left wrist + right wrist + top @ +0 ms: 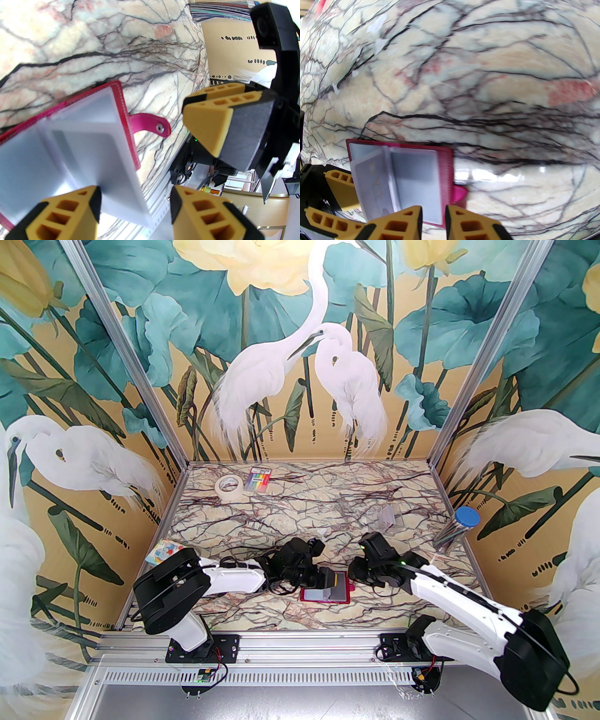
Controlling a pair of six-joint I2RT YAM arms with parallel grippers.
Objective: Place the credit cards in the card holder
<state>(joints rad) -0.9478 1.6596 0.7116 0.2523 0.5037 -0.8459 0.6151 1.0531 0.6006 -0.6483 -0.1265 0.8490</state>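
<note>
The card holder (313, 597) lies open near the table's front edge, dark red with clear sleeves and a snap tab (152, 124) on its right side. A pale grey-lilac credit card (370, 182) with gold lettering sits tilted at the holder's left sleeve; how deep it sits I cannot tell. My left gripper (326, 578) hovers over the holder's left half, open wide, with a raised clear sleeve (93, 145) resting against one of its fingers (70, 211). My right gripper (433, 211) is just above the holder's (446, 178) right edge, jaws a narrow gap apart with nothing between them.
At the back left stand a roll of tape (228, 487) and a rainbow-striped packet (260, 479). A small clear case (386, 516) lies mid-right. A tube with a blue lid (461, 523) lies at the right wall, and a colourful packet (168, 551) at the left edge.
</note>
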